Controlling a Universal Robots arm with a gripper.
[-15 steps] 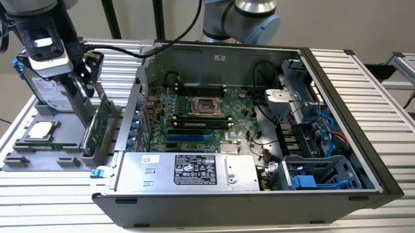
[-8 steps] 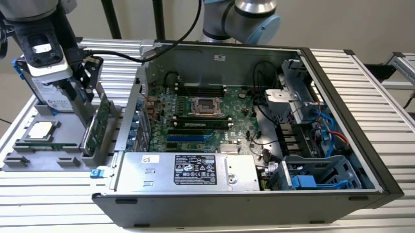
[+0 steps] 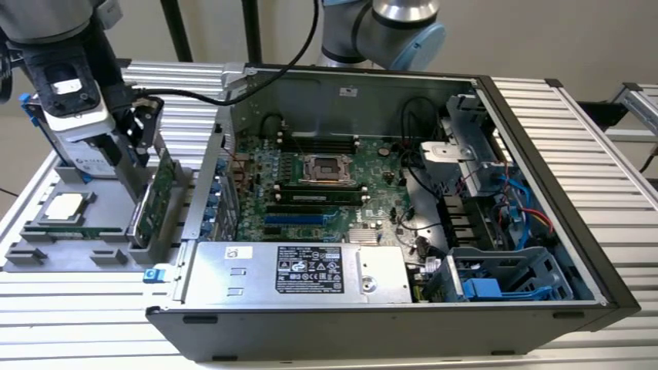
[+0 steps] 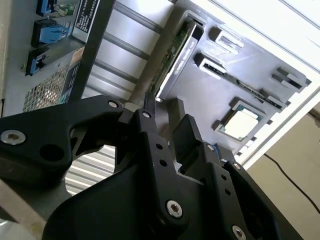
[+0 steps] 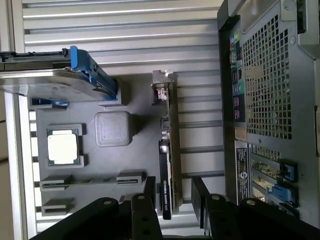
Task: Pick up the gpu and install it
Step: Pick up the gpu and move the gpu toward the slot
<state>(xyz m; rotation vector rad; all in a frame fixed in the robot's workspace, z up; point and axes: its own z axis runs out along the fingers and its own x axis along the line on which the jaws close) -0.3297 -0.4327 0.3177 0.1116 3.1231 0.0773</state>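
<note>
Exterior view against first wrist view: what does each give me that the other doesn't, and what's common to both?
Exterior view: the inside of the open case, with the motherboard and power supply.

First wrist view: the rear panel from outside, and the gripper open, a finger on either side of the gpu.

Both: the gpu standing on edge in the grey tray, with the processor chip lying in the same tray.

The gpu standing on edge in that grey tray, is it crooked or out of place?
Nothing stands out. The gpu stands upright in its slot in the tray, and the open gripper straddles it.
</note>
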